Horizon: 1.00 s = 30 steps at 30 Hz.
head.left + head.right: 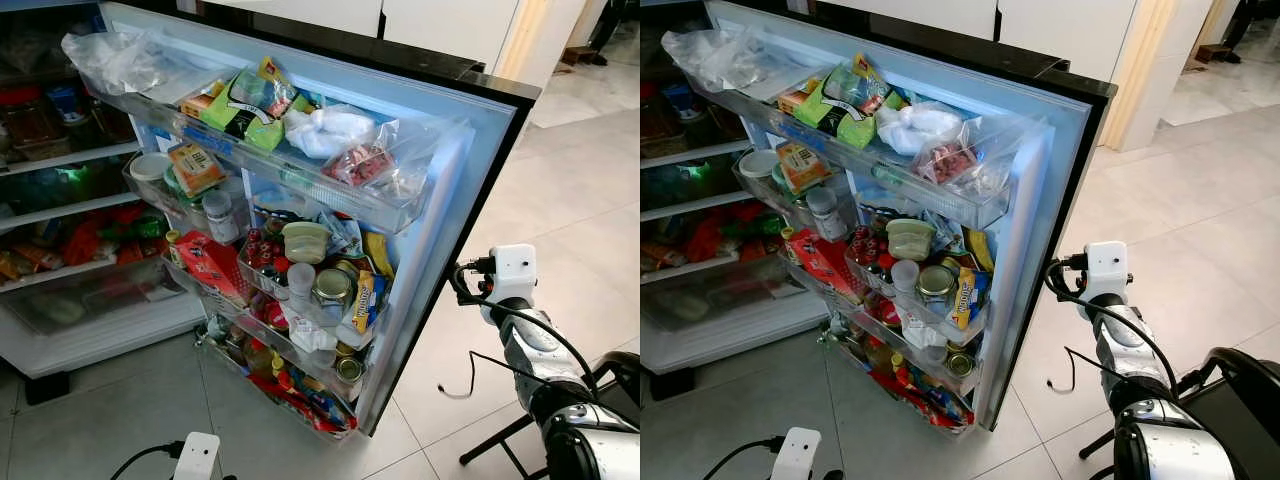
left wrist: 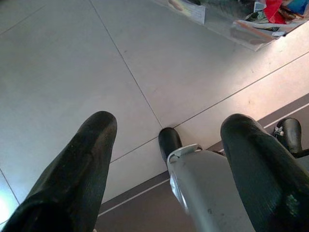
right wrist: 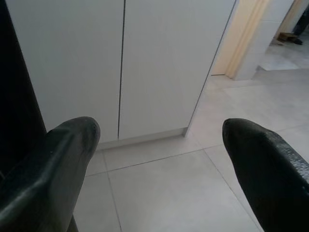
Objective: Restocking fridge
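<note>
The fridge door (image 1: 482, 140) stands wide open in front of me, its racks crammed. The top rack (image 1: 300, 135) holds plastic bags and packets. Jars, tins and a red carton (image 1: 212, 265) sit in the middle racks, and bottles (image 1: 262, 355) fill the lowest one. The fridge interior (image 1: 60, 200) with stocked shelves lies to the left. My right arm (image 1: 525, 320) is raised beside the door's outer edge. My right gripper (image 3: 159, 128) is open and empty, facing white cabinet doors (image 3: 120, 67). My left gripper (image 2: 169, 123) hangs low, open and empty, above the tiled floor.
A dark stand leg (image 1: 495, 440) and loose cable (image 1: 470, 375) lie on the floor by my right arm. My own silver leg (image 2: 207, 188) is below the left gripper. Open tiled floor (image 1: 570, 190) stretches right of the door toward a doorway.
</note>
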Tool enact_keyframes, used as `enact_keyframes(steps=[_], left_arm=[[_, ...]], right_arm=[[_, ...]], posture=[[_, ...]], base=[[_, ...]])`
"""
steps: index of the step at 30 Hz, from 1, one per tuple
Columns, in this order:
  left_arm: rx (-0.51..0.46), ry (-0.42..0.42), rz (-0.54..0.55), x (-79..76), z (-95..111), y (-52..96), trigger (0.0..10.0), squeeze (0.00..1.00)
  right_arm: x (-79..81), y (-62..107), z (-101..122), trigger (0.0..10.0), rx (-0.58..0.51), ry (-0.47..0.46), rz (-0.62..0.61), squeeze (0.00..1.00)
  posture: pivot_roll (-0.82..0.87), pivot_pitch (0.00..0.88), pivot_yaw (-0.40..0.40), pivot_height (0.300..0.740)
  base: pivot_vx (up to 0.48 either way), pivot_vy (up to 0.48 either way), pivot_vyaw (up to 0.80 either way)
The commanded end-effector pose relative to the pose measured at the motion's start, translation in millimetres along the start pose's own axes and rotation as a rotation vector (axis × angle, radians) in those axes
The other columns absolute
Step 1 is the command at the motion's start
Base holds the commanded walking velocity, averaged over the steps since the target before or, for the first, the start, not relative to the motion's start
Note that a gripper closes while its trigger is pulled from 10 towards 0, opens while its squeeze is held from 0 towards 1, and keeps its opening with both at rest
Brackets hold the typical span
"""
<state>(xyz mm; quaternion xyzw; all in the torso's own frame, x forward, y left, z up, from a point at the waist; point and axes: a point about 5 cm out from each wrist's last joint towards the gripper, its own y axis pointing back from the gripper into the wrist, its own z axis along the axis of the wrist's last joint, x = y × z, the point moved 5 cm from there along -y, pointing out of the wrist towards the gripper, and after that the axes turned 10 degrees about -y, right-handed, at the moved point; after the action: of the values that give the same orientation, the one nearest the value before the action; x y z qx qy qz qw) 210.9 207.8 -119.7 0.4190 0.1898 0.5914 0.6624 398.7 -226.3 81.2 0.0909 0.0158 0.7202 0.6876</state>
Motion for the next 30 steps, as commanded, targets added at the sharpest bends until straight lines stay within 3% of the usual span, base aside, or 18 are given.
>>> enact_keyframes(steps=[1, 14, 20, 26, 30], left_arm=[[0.027, 0.001, 0.000, -0.7, -5.8, 0.7, 10.0, 0.00], [0.030, -0.003, -0.004, -0.5, -5.8, 0.5, 10.0, 0.00], [0.060, -0.003, 0.001, 0.1, -9.8, 0.6, 10.0, 0.00], [0.123, 0.068, 0.032, 1.1, -19.8, 1.7, 10.0, 0.00], [0.193, -0.012, 0.074, 6.9, -27.3, 2.8, 10.0, 0.00]], right_arm=[[6.6, -3.6, 12.8, 10.0, -0.041, 0.005, 0.043, 0.00], [7.9, 1.0, 13.2, 10.0, -0.031, 0.009, 0.149, 0.00], [-2.6, 6.1, 14.2, 10.0, -0.035, 0.002, 0.154, 0.00], [-2.9, 9.2, 12.2, 10.0, -0.033, -0.003, 0.180, 0.00], [0.6, 10.3, 12.1, 10.0, -0.038, -0.004, 0.210, 0.00]], posture=[[0.02, 0.000, -0.047, 0.740], [0.02, 0.000, -0.047, 0.740], [0.02, 0.000, -0.047, 0.740], [0.01, 0.000, -0.044, 0.740], [0.00, 0.000, -0.041, 0.740]], base=[[0.000, 0.000, 0.00], [0.000, 0.000, 0.00], [0.000, 0.000, 0.00], [0.000, 0.000, 0.00], [0.000, 0.000, 0.00]])
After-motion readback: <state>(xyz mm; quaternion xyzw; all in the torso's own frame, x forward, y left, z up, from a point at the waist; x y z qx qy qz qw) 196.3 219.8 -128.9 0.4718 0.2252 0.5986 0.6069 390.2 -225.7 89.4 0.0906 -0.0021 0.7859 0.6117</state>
